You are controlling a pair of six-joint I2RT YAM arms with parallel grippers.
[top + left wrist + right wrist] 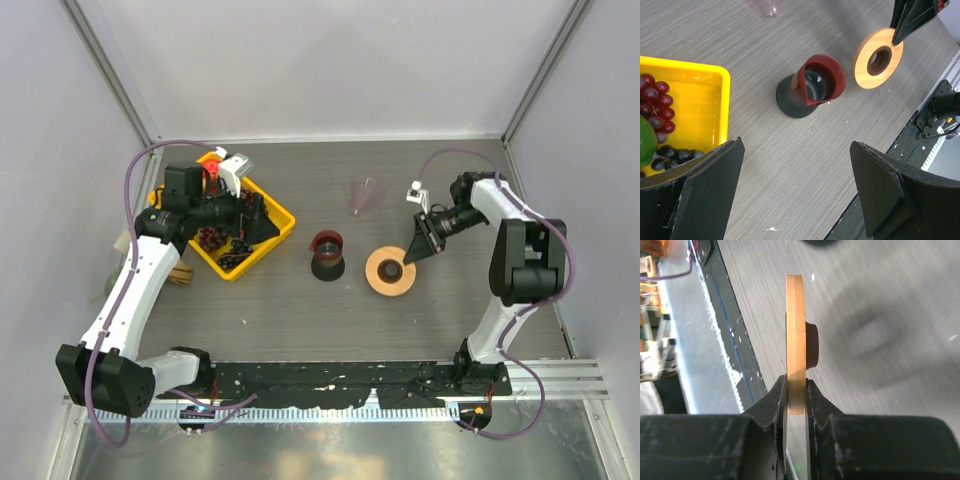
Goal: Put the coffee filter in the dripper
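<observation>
Two risks: the right gripper (796, 392) pinches the dripper's wooden ring (375, 272) by its rim only, so the ring may pivot or slip free. The left gripper (796, 145) gapes wide, far left. A carafe with a reddish-brown collar and a black base (790, 102) sits just left of the ring and could easily be knocked.

top light: bright, even, from overhead
top shadows: soft, faint, tight on the bench (300, 320)
top glare: sheen on metal strip (330, 455) at near edge
left wrist focus: bench grain crisp; left gripper (796, 145) jaws black, soft
left wrist glare: washed-out patch lower right
right wrist focus: wood ring (796, 340) edge sharp; bench behind smeared, left side blurred, overbright
right wrist shadow: broad soft dark patch right of ring; right gripper (796, 390) jaws underexposed
</observation>
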